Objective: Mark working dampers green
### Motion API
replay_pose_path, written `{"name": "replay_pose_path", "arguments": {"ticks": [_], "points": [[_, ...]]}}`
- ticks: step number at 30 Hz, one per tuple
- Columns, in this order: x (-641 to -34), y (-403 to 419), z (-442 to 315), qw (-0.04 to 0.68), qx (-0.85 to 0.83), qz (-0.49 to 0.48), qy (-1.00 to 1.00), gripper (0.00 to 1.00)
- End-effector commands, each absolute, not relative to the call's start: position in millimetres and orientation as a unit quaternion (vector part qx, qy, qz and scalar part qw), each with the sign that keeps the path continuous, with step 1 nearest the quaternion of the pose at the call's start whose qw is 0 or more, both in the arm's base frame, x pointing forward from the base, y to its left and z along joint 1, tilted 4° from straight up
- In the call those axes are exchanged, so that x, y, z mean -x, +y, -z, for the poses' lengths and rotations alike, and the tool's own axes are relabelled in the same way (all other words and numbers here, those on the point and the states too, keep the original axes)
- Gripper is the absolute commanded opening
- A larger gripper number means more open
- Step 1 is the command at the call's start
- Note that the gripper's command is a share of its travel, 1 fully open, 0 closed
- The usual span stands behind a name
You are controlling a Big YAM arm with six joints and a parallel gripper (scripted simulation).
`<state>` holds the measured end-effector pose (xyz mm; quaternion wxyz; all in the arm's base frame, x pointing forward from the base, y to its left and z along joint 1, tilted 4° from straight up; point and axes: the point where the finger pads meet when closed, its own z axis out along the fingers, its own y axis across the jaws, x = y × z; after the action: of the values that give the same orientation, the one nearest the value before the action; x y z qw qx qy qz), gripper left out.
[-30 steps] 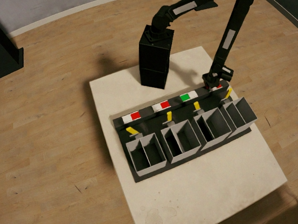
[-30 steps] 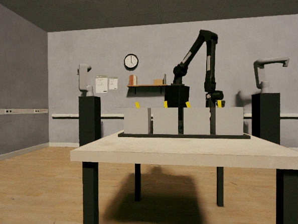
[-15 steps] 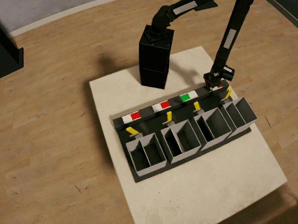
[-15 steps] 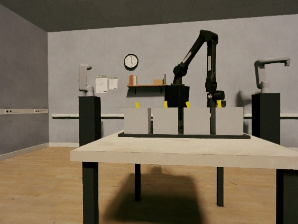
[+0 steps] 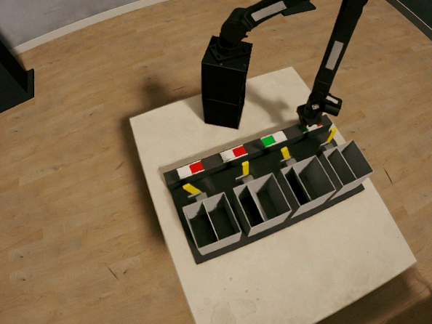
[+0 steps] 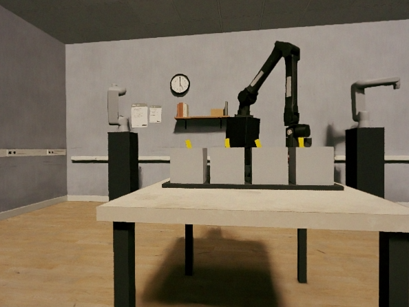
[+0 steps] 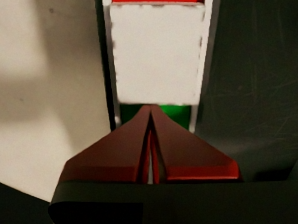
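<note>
1. Worktop (image 5: 327, 247) (image 6: 241, 213): pale; in the top view, a black pedestal (image 5: 222, 91) (image 6: 237, 131) is placed at its upper edge, below the arm (image 5: 332, 58) (image 6: 290, 86).
2. Dark tray (image 5: 244, 243) (image 6: 248, 186): laid across the worktop between its left and right edges; 4 grey dampers carried upright, each behind its own slider.
3. Damper 1 (image 5: 220, 245) (image 6: 186, 166) and slider 1 (image 5: 190, 169): nearest the left edge; red shown.
4. Damper 2 (image 5: 269, 224) (image 6: 227, 166) and slider 2 (image 5: 233, 154): next along; red shown.
5. Damper 3 (image 5: 316, 203) (image 6: 270, 166) and slider 3 (image 5: 273, 139): farther toward the right edge; green shown.
6. Damper 4 (image 5: 353, 184) (image 6: 314, 166) and slider 4: nearest the right edge; white cover (image 5: 313, 128) (image 7: 157, 55) seated partway, with red exposed at 1 end and green at the other.
7. Gripper (image 5: 308, 123) (image 6: 292, 142) (image 7: 150, 112): closed, nothing held; its 2 red fingertips are brought together over the green, at the cover's edge. Whether the cover is touched cannot be told.

In the top view, the black arm's lower section (image 5: 329, 65) (image 6: 292, 86) has shifted slightly right compared with one second ago, carrying the gripper (image 5: 309, 124) (image 6: 288, 157) (image 7: 150, 112) toward the right end of the row. The exterior view shows the same small rightward shift. At the far-right slider (image 5: 326, 120) (image 7: 206, 50), the white cover (image 5: 312, 128) (image 7: 157, 54) has slid partway right. A strip of green (image 5: 302, 128) (image 7: 176, 114) now shows at its left, and less red (image 5: 320, 125) (image 7: 157, 1) remains visible at its right.
</note>
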<state>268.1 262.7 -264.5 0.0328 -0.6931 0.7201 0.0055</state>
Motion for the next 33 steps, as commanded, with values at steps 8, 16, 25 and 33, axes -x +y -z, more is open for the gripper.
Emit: {"name": "replay_pose_path", "arguments": {"ticks": [8,16,25,33], "points": [[-276,285,256,0.050,0.694,-0.007,0.718,0.00],[-276,289,255,0.050,0.694,-0.007,0.718,0.00],[-276,292,255,0.050,0.694,-0.007,0.718,0.00],[-277,295,255,0.050,0.694,-0.007,0.718,0.00]]}}
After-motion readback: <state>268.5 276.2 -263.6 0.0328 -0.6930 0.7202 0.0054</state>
